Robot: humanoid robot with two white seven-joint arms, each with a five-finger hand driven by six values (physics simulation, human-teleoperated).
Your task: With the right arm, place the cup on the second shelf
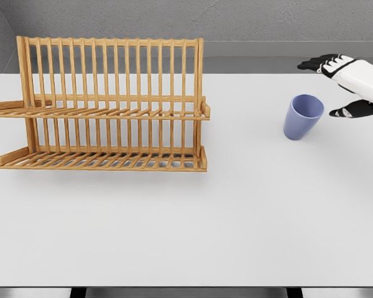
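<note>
Cup (303, 117) stands upright on the white table (236, 217), at the right side, well apart from the wooden dish rack (112, 102) at the left. It is a blue-violet tumbler without handle, wider at the open mouth and narrower at the base. I judge it light and rigid, probably with a smooth wall that may slip, so a firm hold around the middle of the body seems best, with the thumb on one side and the other fingers opposite.

The right hand (351, 84) comes in from the right edge and is just beside the cup, not touching it. Its fingers (317, 63) are spread and hold nothing; the thumb tip lies near the cup's rim, though the hand is partly cut off by the edge.

The rack has two slatted shelves, both without any cup.
</note>
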